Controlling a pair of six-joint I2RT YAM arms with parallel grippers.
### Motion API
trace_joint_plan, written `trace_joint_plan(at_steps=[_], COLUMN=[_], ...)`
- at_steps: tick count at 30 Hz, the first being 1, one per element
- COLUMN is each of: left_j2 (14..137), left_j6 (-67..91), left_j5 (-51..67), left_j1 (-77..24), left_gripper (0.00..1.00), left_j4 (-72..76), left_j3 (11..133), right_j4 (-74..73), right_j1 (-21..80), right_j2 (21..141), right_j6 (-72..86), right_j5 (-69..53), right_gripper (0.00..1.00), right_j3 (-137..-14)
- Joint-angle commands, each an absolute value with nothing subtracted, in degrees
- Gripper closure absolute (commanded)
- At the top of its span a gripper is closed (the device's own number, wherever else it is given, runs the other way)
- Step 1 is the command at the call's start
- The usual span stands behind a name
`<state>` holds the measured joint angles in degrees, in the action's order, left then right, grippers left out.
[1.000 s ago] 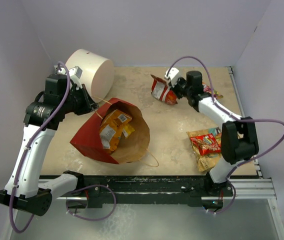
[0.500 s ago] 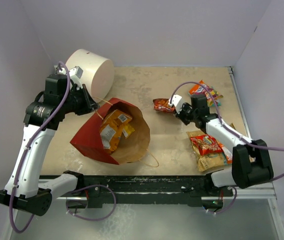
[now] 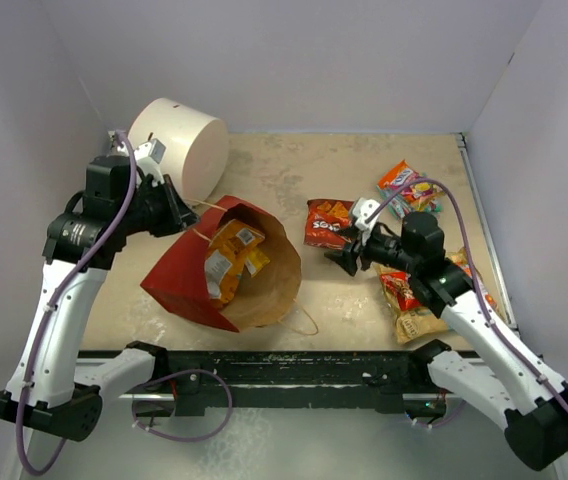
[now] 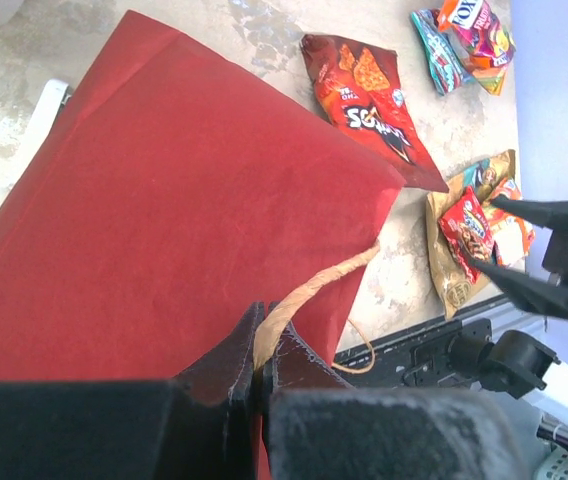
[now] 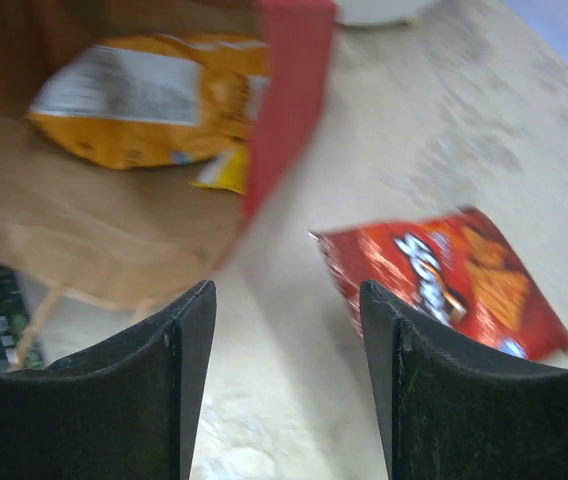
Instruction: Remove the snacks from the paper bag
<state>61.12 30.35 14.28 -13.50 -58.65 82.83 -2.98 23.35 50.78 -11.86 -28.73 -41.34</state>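
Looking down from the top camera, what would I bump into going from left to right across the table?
Red paper bag → red chip packet → bright candy packet.

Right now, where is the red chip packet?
The red chip packet lies flat on the table, just right of the open paper bag in the overhead view, beside the open jaws of the right arm.

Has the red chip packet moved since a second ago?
Yes. The red chip packet moved toward the near edge: held level with the white drum before, it now lies beside the mouth of the paper bag, clear of the open right gripper.
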Motion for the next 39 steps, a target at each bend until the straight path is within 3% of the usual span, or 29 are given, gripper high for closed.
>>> trace_joint_plan(at_steps=[1,13,21,29,39], left_j2=[58.2,54.5,55.2,55.7,55.9], left_j6=[29.0,31.4,32.5,30.1,27.1], left_j5=[17.0,16.7,17.9,19.6,20.6], left_j1=[-13.0,-13.0,-13.0,-13.0,-13.0], left_gripper=[1.0,1.0,1.0,1.0,1.0], left_j4=[-57.9,-63.3,-60.7,-60.3,-62.2], left_j3=[82.2,80.9,81.2,81.7,83.1], right_j4=[1.4,17.9,25.5,20.2,19.5], right_j1=[31.4,53.4,57.6,57.7,56.6], right_j2=[50.5,65.1,80.8,91.6,102.3], right_j6=[-7.4,-30.4,-37.1,-53.8,-62.0], right_j5=[-32.8,-23.4,-13.8,-10.6,-5.0], right_gripper=[0.36,0.36,0.34,0.34,0.32], right_j3=[-40.4,-42.3,-48.8,-56.9,-63.3])
